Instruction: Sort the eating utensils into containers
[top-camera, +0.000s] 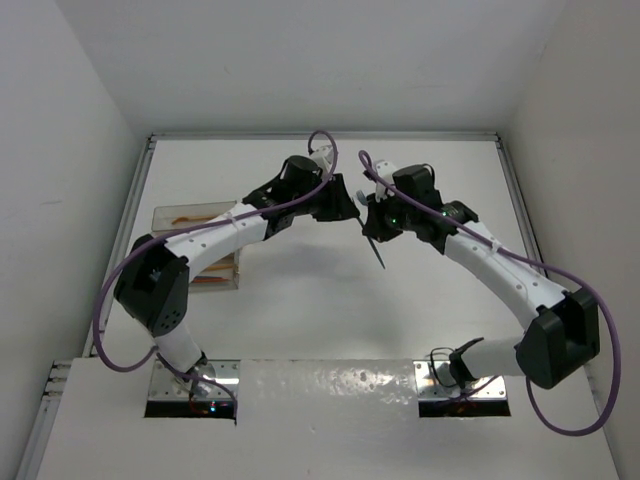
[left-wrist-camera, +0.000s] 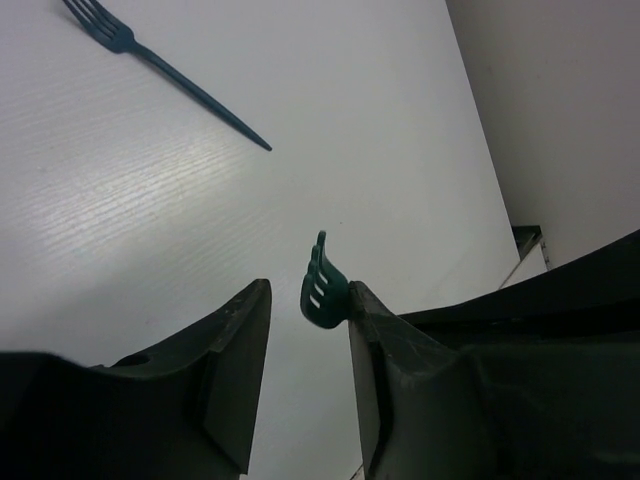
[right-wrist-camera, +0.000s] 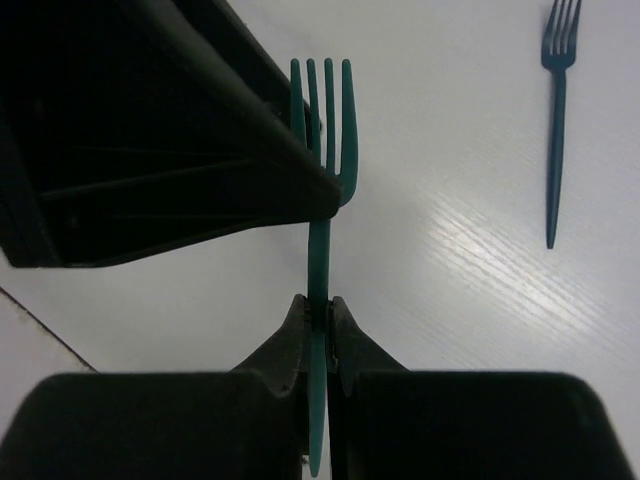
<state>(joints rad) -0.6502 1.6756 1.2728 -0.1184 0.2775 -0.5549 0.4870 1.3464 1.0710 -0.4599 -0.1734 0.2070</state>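
My right gripper (right-wrist-camera: 318, 305) (top-camera: 370, 222) is shut on the handle of a teal-green fork (right-wrist-camera: 321, 240) and holds it above the table, tines pointing away. My left gripper (left-wrist-camera: 308, 290) (top-camera: 350, 210) is open. The held fork's tines (left-wrist-camera: 322, 292) sit between its fingers, against the right finger (left-wrist-camera: 375, 330). A second teal-green fork (right-wrist-camera: 555, 130) (left-wrist-camera: 175, 75) lies flat on the white table; it shows in both wrist views. The clear containers (top-camera: 190, 213) stand at the left, with orange utensils inside, partly hidden by my left arm.
White walls close in the table on the left, back and right. A raised rim (top-camera: 320, 136) runs along the table's far edge. The two arm bases (top-camera: 190, 385) sit at the near edge.
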